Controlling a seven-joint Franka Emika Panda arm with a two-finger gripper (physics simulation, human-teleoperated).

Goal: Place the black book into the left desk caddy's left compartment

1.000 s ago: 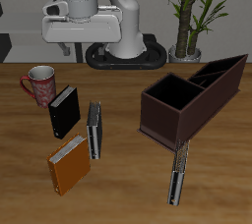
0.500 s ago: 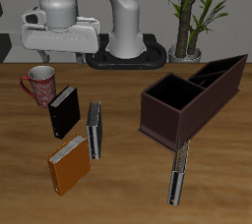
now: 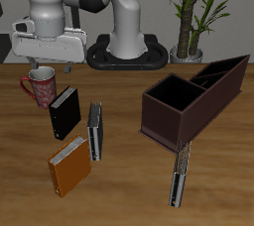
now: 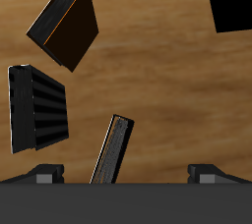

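Wooden tabletop [image 3: 124, 185] bearing a thin matte black book [image 3: 63, 113] standing upright, between a patterned red mug [image 3: 40, 85] and an upright grey-covered book [image 3: 95, 131], with an orange book [image 3: 69, 166] nearer the front edge. Long maroon-brown open-topped desk caddy [image 3: 189, 101] stands well apart across the table, a slim dark object [image 3: 180, 173] lying before it. Two-finger gripper [image 3: 51, 68] hangs above the mug, holding nothing; the jaws are wide open.

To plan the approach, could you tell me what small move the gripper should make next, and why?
Probably ease the gripper toward the table's front edge and down over the black book. The jaws stand open and hold nothing. The gripper hangs well above the table near the mug, seemingly farther back than the book, which stands untouched on the table.
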